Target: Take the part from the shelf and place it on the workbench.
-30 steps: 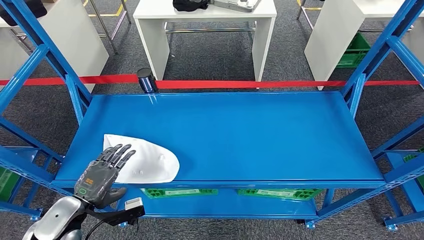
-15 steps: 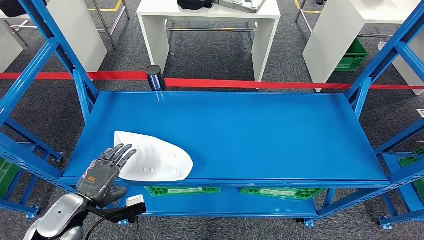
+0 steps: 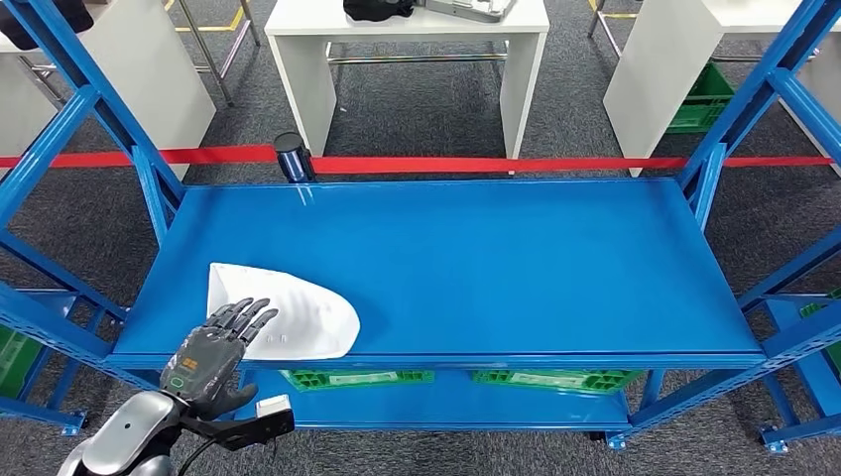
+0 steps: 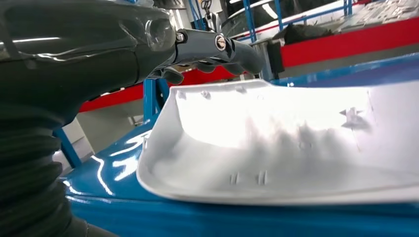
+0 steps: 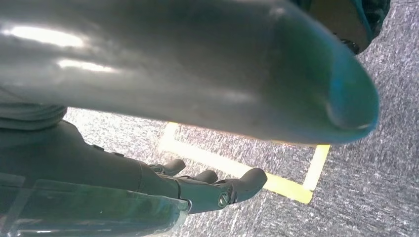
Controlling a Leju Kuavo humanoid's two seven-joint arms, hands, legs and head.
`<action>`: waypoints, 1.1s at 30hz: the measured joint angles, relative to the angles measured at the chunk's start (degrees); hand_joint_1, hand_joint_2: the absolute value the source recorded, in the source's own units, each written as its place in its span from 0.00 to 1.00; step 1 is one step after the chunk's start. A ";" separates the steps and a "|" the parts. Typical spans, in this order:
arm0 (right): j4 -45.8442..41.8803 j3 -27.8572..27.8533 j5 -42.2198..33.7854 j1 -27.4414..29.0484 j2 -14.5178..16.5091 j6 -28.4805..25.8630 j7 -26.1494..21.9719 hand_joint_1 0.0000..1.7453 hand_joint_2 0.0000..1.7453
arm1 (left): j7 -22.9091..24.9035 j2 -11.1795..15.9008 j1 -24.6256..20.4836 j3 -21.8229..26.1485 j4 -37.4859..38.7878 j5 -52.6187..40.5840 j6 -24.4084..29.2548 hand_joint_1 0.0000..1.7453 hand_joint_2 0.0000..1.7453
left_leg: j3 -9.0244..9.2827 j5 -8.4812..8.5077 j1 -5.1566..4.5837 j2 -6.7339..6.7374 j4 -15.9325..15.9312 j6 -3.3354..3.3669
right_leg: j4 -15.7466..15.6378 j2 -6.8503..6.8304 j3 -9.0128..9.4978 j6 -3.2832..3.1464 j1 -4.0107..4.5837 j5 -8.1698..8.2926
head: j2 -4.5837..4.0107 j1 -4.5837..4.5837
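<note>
A white curved shell part [image 3: 298, 307] lies on the blue shelf [image 3: 496, 258] at its front left corner. My left hand [image 3: 210, 355] hangs over the part's near edge, fingers spread and pointing away from me. In the left wrist view the dark fingers [image 4: 217, 47] stand just above the part's [image 4: 296, 138] raised rim without closing on it, and its hollow side faces up. My right hand [image 5: 148, 182] hangs over grey carpet with its fingers stretched out and nothing in them.
Blue uprights [image 3: 149, 188] frame both ends of the shelf. A dark cylinder [image 3: 292, 157] stands at the back left edge, with a red band [image 3: 496, 165] behind it. White tables [image 3: 407, 40] stand beyond. Green crates [image 3: 357, 379] sit on the level below.
The whole picture swayed right and back, so the camera moved. My left hand has drawn slightly back towards me over the part's near edge. The part lies where it was.
</note>
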 joint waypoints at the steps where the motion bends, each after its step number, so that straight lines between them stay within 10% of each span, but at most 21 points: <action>1: 0.00 -0.01 0.00 0.01 0.02 0.00 0.00 0.00 0.00 | 0.00 -0.01 0.00 -0.02 0.19 0.00 -0.02 0.00 1.00 | 0.10 0.85 0.03 0.00 -0.33 0.02 | 0.00 0.02 0.04 0.00 0.02 0.00 | 0.00 0.00; 6: -0.36 -0.01 0.00 -0.09 0.37 -0.03 0.07 0.00 0.00 | -0.34 0.07 -0.95 -0.25 0.88 0.32 -0.31 0.00 1.00 | 7.73 7.36 -0.42 -0.04 -15.95 1.27 | 0.06 0.22 0.00 0.35 0.34 0.01 | 0.00 0.04; 10: -0.57 0.04 0.00 -0.21 0.41 -0.61 0.26 0.00 0.00 | -0.22 0.19 -1.78 -0.48 2.32 1.13 -0.58 0.00 1.00 | 8.18 7.79 -0.50 0.09 -17.26 2.50 | 0.97 0.15 -0.73 1.23 0.33 -0.49 | 0.00 0.12; 16: 0.99 0.09 0.00 -0.35 -0.69 -2.81 0.17 0.00 0.00 | 0.28 0.09 -1.95 -0.61 4.44 1.25 -0.97 0.00 1.00 | 8.41 8.35 -0.40 0.24 -17.80 3.28 | 16.68 0.06 -8.16 1.57 0.08 -6.46 | 0.00 0.40; 19: 1.96 0.09 0.00 -0.45 -1.32 -3.53 0.01 0.00 0.00 | 0.68 -0.02 -1.89 -0.66 5.06 0.81 -0.97 0.00 1.00 | 8.36 8.07 -0.51 0.04 -17.23 2.87 | 5.91 -0.07 -3.00 2.77 -0.13 -2.03 | 0.00 0.40; 21: 2.45 0.10 0.00 -0.58 -1.60 -3.80 -0.03 0.00 0.00 | 0.91 -0.09 -1.90 -0.67 5.26 0.33 -0.96 0.00 1.00 | 8.15 7.75 -0.74 -0.03 -16.69 2.34 | 0.80 -0.12 -0.63 2.26 -0.05 -0.31 | 0.00 0.37; 26: 2.81 0.09 0.00 -0.65 -1.69 -3.86 -0.02 0.00 0.00 | 1.14 -0.10 -1.95 -0.76 5.46 -0.55 -0.92 0.00 1.00 | 6.99 5.87 -0.43 -0.03 -14.27 0.94 | 0.11 -0.11 -0.18 0.36 -0.19 0.25 | 0.00 0.25; 30: 2.95 0.08 0.00 -0.62 -1.70 -3.82 -0.03 0.00 0.00 | 1.17 -0.10 -1.90 -0.89 5.81 -0.64 -0.91 0.00 1.00 | 0.93 -0.41 -0.03 -0.01 -0.78 0.02 | 0.12 -0.11 -0.25 0.02 -0.17 0.31 | 0.00 0.01; 33: 3.05 0.08 0.00 -0.67 -1.72 -3.78 -0.03 0.00 0.00 | 1.21 -0.10 -1.96 -0.97 6.08 -1.00 -0.90 0.00 1.00 | 2.90 3.17 0.01 -0.01 -4.88 0.20 | 0.13 -0.03 -0.08 0.05 -0.13 0.28 | 0.00 0.02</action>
